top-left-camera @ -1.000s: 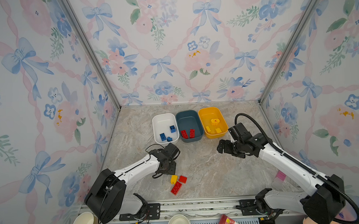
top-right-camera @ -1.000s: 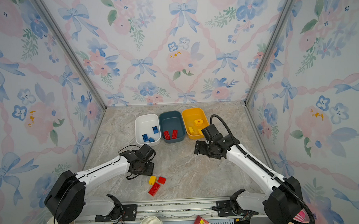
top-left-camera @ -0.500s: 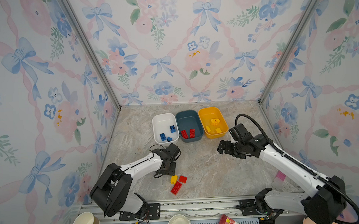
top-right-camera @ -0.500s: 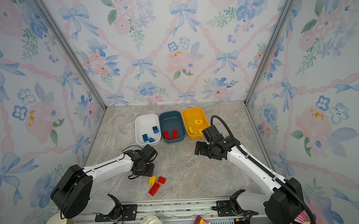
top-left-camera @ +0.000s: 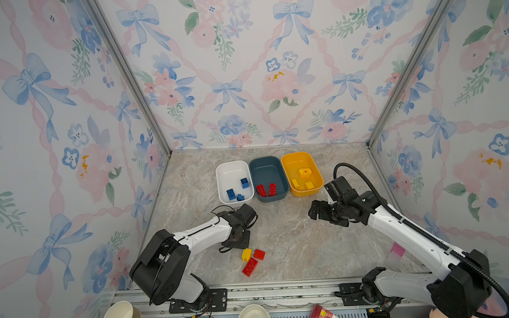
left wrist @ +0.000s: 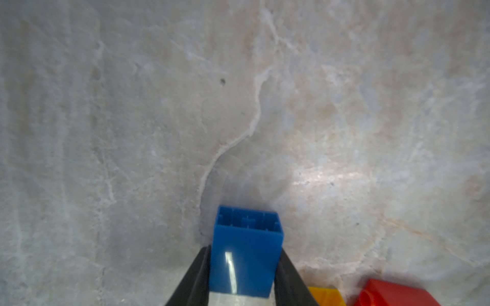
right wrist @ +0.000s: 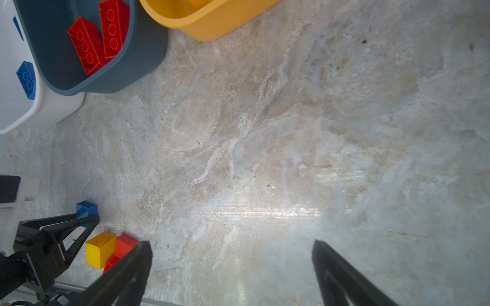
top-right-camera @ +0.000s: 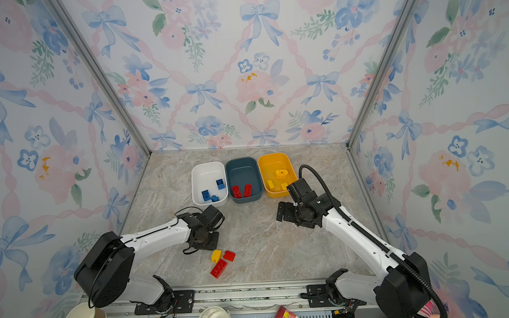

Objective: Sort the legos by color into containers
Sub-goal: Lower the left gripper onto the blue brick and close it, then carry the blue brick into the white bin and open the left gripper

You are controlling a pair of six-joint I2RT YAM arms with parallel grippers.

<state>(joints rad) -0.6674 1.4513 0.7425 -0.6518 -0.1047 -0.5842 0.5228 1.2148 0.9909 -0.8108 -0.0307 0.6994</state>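
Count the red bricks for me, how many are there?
4. Two red bricks lie side by side in the teal tub; a small red brick and a long red brick lie on the table by the yellow brick. The left arm may hide more.

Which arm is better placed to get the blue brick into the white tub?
Left. The left gripper has its fingers against both sides of the blue brick, by the yellow brick; the right gripper hangs open, away from it.

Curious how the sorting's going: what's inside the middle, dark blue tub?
In the dark blue tub, two red bricks lie side by side near its front wall; the floor beyond them is bare. That wall hides a sliver of floor.
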